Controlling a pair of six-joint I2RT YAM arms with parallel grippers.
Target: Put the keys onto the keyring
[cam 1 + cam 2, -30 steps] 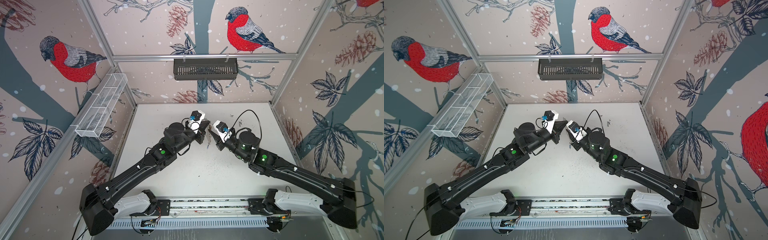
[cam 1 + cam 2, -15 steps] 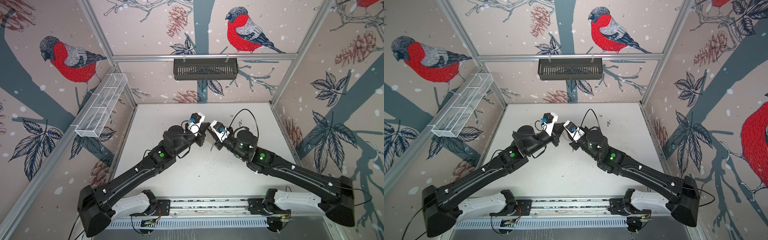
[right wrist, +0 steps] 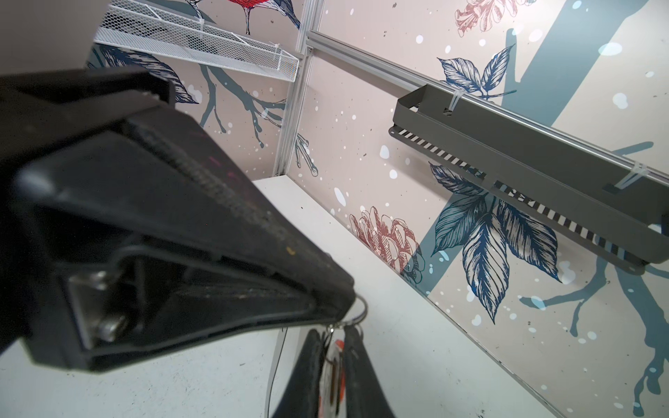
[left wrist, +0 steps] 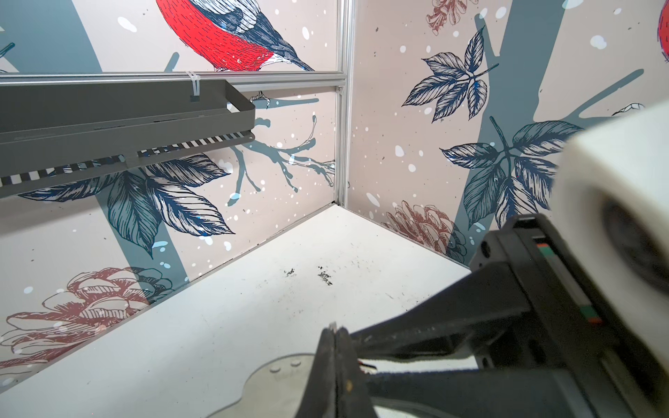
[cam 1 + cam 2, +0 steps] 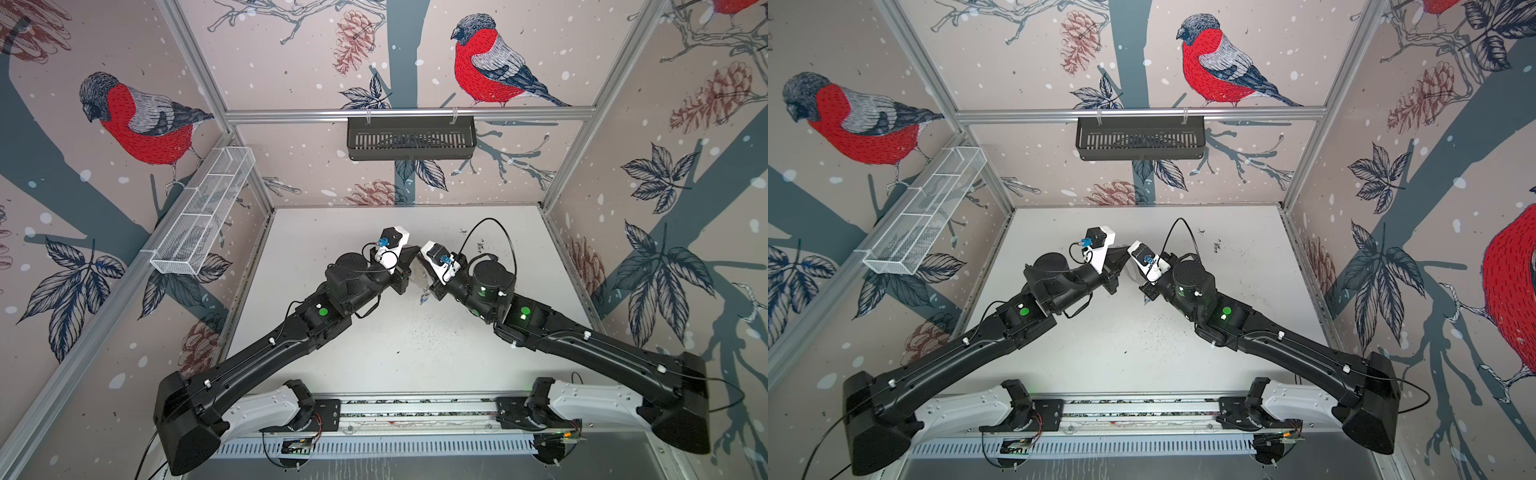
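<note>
Bird-print walls [image 5: 291, 62] frame the table [image 5: 395, 365], above which the left end effector [image 4: 336, 340] clamps shut on the keyring [image 4: 278, 372] while the right end effector [image 3: 335, 334] pinches the red-tagged key [image 3: 333, 369] just beside it.

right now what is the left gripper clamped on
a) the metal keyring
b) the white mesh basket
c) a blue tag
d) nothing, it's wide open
a: in the right wrist view the left gripper has its fingers pressed together on the metal keyring.
</note>
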